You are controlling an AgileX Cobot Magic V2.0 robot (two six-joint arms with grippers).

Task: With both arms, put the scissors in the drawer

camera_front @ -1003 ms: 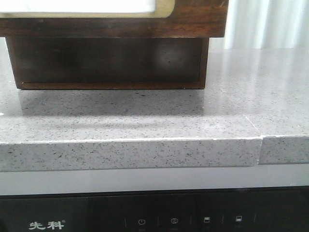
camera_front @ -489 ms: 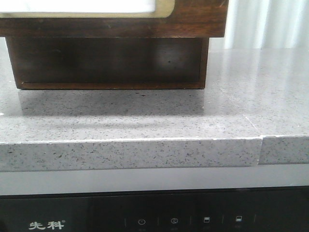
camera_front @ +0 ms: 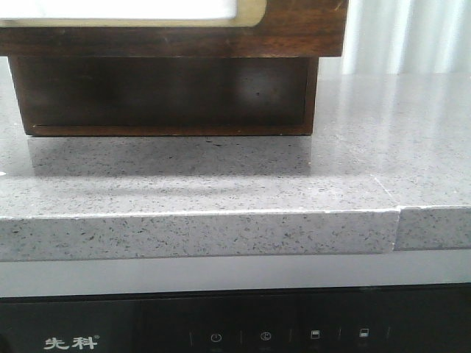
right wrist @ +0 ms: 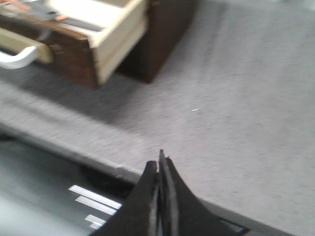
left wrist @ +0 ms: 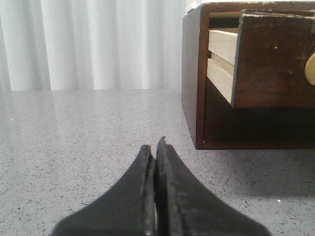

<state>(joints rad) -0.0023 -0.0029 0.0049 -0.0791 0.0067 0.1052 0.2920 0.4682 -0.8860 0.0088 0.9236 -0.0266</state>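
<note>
The front camera sits low and close, facing the drawer (camera_front: 176, 29) over the speckled surface (camera_front: 221, 184). The left wrist camera skims that surface from the cabinet's side; the right wrist looks down (blurred) from above, sharing the drawer.

"先科" on black appliance panel (camera_front: 235, 323)

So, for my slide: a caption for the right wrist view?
Shut right gripper above the countertop; scissors lie in the open drawer.

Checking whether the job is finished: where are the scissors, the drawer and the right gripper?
scissors (right wrist: 59, 17): right wrist view, blades lying inside.
drawer (right wrist: 120, 42): right wrist view, pale side wall.
right gripper (right wrist: 161, 162): right wrist view, closed fingertips.
</note>
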